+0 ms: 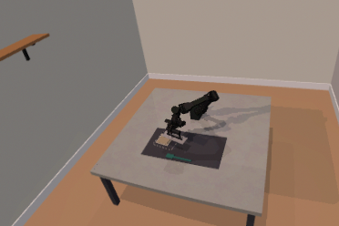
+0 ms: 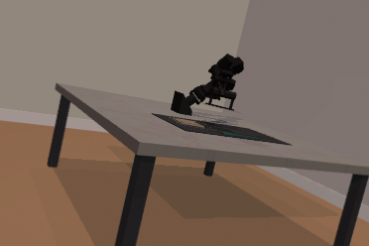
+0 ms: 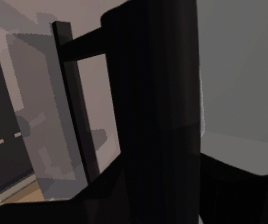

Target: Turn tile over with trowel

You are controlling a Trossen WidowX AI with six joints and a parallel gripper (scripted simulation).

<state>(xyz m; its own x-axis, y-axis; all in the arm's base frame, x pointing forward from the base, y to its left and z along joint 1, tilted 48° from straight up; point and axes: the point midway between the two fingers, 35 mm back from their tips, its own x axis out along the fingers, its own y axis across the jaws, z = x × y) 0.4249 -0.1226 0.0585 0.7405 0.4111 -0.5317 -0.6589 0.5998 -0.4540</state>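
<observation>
My gripper (image 1: 173, 130) (image 2: 222, 94) is shut on the dark handle of the trowel, which runs up the middle of the wrist view. The trowel (image 3: 74, 100) has a dark bar joined to this handle, over a flat, pale grey blade. It is low over the mat, just right of the tile in the top view; whether blade and tile touch is unclear. The tan tile (image 1: 163, 140) (image 2: 189, 123) lies flat on the mat (image 1: 211, 150) (image 2: 268, 139), at the dashed outline (image 1: 164, 148). Which side of the tile faces up is too small to tell.
A teal flat tool (image 1: 179, 158) (image 2: 240, 136) with a wider head lies near the mat's front edge. The grey table (image 1: 132, 167) (image 2: 114, 122) carries the mat and the arm's base. A wooden shelf (image 1: 23, 45) is on the left wall.
</observation>
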